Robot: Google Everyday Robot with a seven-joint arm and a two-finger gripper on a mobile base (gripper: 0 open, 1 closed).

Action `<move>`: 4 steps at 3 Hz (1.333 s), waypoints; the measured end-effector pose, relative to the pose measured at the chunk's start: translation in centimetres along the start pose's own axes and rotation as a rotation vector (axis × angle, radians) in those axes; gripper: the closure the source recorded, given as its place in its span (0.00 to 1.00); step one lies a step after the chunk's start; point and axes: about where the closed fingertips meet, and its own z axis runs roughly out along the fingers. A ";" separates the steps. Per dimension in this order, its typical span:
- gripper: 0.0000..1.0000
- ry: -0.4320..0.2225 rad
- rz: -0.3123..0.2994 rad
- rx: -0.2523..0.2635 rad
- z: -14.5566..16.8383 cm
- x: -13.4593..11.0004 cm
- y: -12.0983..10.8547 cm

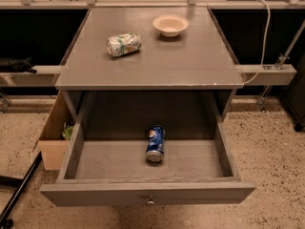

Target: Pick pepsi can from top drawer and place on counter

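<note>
gripper: out of frame; state & rel. pos. unknown
pepsi can: lying in open top drawer, untouched
todo: grab, lift, put on counter

Speckled beige floor, dim light

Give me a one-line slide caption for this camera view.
Pepsi can lying on its side in the open top drawer, crushed can and bowl on the counter, gripper out of view.

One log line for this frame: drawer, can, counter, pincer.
drawer: open | pepsi can: lying on its side in drawer | counter: holds crushed can, bowl | pincer: not in view | pick: not started
</note>
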 end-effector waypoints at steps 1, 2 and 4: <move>0.00 0.010 -0.039 0.021 -0.8 -0.6 -0.2; 0.00 -0.009 -0.240 0.066 -1.6 -2.4 -1.4; 0.00 -0.019 -0.491 0.093 -2.5 -4.4 -2.6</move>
